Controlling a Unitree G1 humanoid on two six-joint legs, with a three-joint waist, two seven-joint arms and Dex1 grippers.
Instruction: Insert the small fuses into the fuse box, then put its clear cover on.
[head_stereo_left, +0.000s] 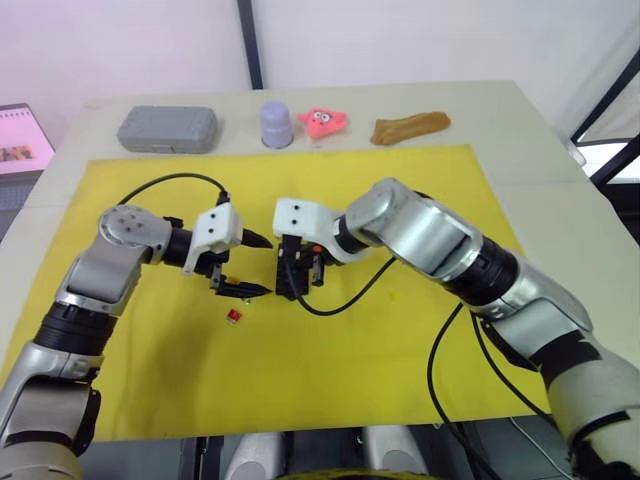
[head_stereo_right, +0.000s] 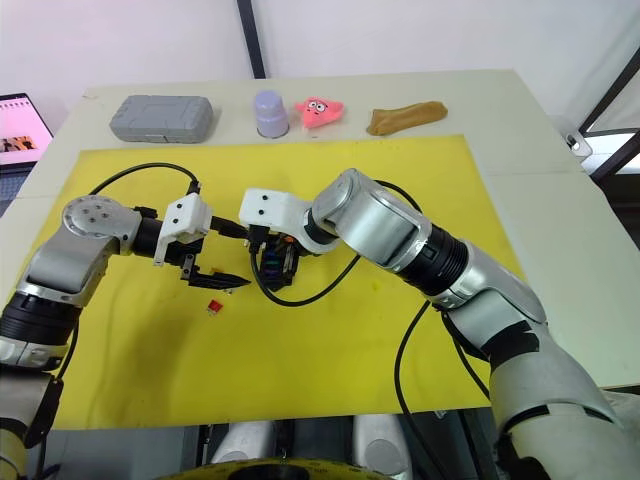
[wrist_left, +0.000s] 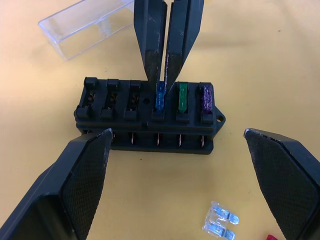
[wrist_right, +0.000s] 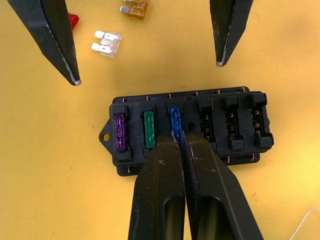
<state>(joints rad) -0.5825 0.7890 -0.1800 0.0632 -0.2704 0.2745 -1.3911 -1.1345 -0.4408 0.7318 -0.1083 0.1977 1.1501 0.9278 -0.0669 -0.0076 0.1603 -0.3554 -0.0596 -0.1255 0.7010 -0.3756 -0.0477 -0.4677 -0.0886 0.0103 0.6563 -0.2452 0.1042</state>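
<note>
No writing can be read on anything here. The fuse box (wrist_right: 187, 127), a black block on the yellow mat (head_stereo_left: 400, 360), carries purple (wrist_right: 120, 132), green (wrist_right: 149, 129) and blue (wrist_right: 175, 121) fuses side by side. The right end effector (wrist_right: 181, 139), fingers pressed together, pinches the blue fuse. The left end effector (wrist_left: 177, 145) is spread wide just beside the box. A pale grey fuse (wrist_left: 220, 224) lies near; the clear cover (wrist_left: 82, 25) sits toward twelve o'clock.

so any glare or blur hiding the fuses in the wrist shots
Left wrist view: fuse box sharp, blue fuse readable, the near left gripper fingers soft. Right wrist view: even light, no glare, purple fuse crisp; right gripper covers part of the blue fuse.
</note>
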